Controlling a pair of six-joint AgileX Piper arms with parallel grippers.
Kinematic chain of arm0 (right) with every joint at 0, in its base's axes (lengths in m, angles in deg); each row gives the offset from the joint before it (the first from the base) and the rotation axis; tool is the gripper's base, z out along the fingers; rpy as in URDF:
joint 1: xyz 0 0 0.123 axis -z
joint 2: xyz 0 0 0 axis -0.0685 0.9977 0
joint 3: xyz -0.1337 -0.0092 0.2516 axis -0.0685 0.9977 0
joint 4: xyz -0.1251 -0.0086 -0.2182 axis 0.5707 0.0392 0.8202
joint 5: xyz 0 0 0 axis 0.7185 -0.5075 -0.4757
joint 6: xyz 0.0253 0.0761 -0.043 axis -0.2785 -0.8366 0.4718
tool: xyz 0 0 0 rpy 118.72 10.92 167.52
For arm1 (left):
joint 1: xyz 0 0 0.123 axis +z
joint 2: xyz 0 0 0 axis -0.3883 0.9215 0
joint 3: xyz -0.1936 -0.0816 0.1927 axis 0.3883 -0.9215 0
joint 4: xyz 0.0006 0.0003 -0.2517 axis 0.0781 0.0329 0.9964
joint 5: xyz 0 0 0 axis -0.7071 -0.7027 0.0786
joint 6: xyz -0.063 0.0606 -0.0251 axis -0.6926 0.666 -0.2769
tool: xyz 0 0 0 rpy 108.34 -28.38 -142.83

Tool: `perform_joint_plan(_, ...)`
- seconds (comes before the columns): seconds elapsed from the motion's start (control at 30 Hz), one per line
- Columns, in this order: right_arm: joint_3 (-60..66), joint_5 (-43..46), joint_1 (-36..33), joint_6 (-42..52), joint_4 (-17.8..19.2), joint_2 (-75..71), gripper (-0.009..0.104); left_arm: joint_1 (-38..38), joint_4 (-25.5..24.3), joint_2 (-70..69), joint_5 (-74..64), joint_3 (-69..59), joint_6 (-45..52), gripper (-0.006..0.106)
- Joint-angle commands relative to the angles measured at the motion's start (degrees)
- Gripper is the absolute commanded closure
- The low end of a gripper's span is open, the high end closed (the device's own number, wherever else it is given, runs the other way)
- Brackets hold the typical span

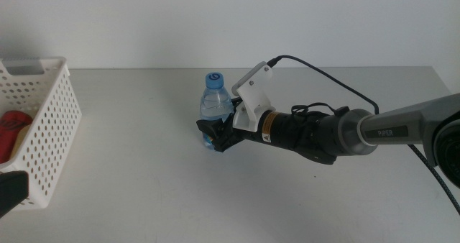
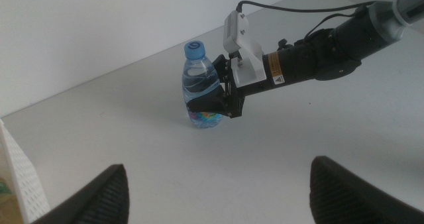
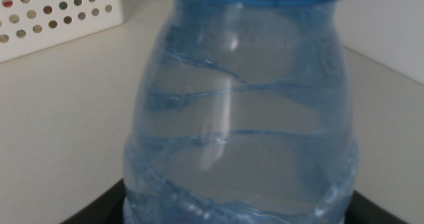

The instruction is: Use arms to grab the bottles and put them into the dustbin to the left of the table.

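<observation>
Water bottle held at mid-counter

Water bottle (image 1: 214, 99): clear, blue cap, upright on the counter (image 1: 144, 171) near its middle. Right end effector (image 1: 218, 131): reaches in from the right, jaws closed around the bottle's lower body; the right wrist view is filled by the bottle. Left end effector (image 2: 218, 184): jaws spread wide, nothing between them, waiting near the front left, well apart from the bottle. Dustbin (image 1: 54, 128): white, perforated, at the counter's left edge, a red can (image 1: 13, 131) lying inside.

Right gripper (image 2: 213, 105) fingers clasp upright water bottle (image 2: 199, 85).
</observation>
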Motion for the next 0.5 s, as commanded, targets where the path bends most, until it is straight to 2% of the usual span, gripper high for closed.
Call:
perform_joint_plan(0.0, -2.0, 5.0, -0.1, 0.6, -1.5, -4.0, 0.091, -0.3, 1.1, 0.9, 4.1, 1.4, -0.6, 0.007)
perform_joint_plan(0.07, -2.0, 4.6, -0.1, 0.3, -1.5, -4.0, 0.085, -0.3, 1.1, 0.9, 4.1, 1.4, -0.6, 0.007)
perform_joint_plan(0.1, -2.0, 3.9, -0.1, 0.0, -0.3, -4.2, 0.04, -0.3, 1.1, 0.9, 4.1, 1.4, -0.6, 0.007)
perform_joint_plan(0.17, -2.0, 3.8, -0.1, -0.3, 0.2, -4.2, 0.023, -0.3, 1.1, 0.9, 4.1, 1.4, -0.6, 0.007)
perform_joint_plan(0.23, -2.0, 3.7, -0.1, -1.0, 1.6, -4.3, 0.012, -0.3, 1.1, 0.9, 4.1, 1.4, -0.6, 0.007)
perform_joint_plan(0.3, -1.9, 2.5, -0.1, -3.0, 4.5, -4.6, 0.005, -0.3, 1.1, 0.9, 4.1, 1.4, -0.6, 0.007)
perform_joint_plan(0.4, -0.4, -1.9, -0.1, -7.5, 9.3, -7.0, 0.003, -0.3, 1.1, 0.9, 4.1, 1.4, -0.6, 0.007)
perform_joint_plan(0.47, 1.4, -4.5, -0.1, -8.8, 10.3, -9.3, 0.004, -0.3, 1.1, 0.9, 4.1, 1.4, -0.6, 0.007)
